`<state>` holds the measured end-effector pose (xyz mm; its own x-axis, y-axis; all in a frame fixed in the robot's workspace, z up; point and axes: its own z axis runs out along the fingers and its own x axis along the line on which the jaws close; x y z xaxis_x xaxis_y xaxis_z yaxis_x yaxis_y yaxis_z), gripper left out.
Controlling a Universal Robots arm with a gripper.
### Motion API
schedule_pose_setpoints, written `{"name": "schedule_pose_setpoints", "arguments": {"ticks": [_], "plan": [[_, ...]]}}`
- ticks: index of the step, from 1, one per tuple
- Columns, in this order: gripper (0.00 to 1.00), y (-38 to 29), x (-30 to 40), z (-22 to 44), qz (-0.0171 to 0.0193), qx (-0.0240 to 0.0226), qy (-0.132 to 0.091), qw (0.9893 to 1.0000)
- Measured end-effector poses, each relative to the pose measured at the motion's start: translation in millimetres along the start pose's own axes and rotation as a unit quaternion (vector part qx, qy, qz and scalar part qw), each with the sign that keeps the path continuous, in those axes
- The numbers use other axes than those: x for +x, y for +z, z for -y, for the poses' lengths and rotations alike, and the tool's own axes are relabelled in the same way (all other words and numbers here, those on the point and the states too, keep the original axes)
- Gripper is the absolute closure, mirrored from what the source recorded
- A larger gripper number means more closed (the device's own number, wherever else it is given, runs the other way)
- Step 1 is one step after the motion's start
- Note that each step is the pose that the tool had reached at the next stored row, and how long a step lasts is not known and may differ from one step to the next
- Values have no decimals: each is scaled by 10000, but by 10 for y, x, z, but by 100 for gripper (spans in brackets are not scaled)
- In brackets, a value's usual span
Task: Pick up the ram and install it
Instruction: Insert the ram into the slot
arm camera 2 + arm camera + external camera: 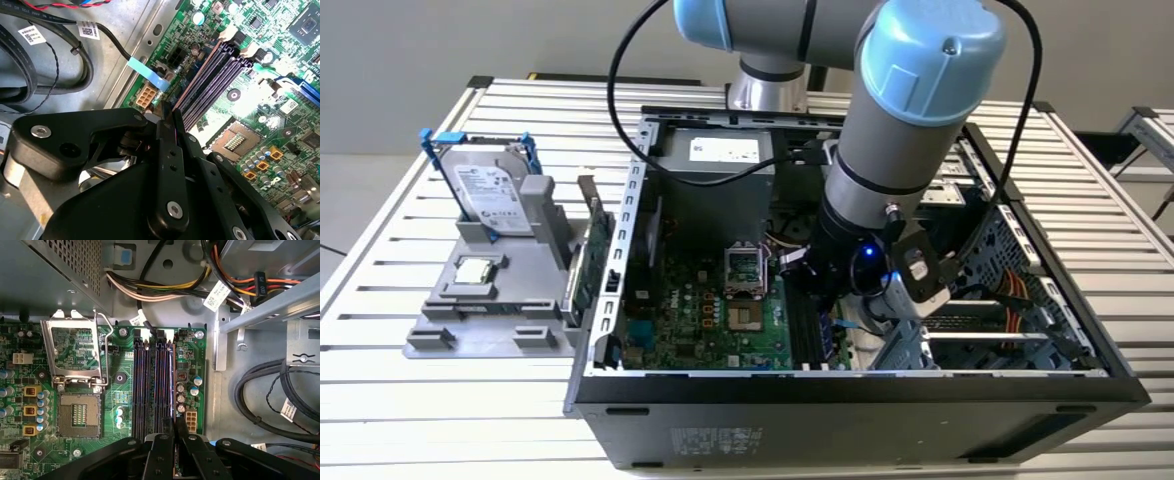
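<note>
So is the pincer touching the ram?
Touching: in the first wrist view, the pincer pinches the thin ram edge-on over the black slots.

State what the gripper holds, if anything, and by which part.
The gripper pinches the ram, seen edge-on over the memory slots, apparently by its long upper edge.

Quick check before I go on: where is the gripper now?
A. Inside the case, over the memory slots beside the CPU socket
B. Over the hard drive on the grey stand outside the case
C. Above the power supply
A: in the first wrist view the gripper, shut on the ram, sits over the memory slots next to the CPU socket.
</note>
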<state>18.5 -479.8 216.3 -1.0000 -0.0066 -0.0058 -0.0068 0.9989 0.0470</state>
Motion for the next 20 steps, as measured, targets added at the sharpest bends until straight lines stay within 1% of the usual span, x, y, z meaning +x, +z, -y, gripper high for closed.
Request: {"name": "schedule_pose_setpoints", "arguments": {"ticks": [4, 8, 20], "plan": [[100, 13, 0, 0, 0, 2, 0, 10000], [100, 21, 0, -1, -1, 27, -8, 10000], [100, 22, 0, -1, -1, 26, -12, 10000]]}}
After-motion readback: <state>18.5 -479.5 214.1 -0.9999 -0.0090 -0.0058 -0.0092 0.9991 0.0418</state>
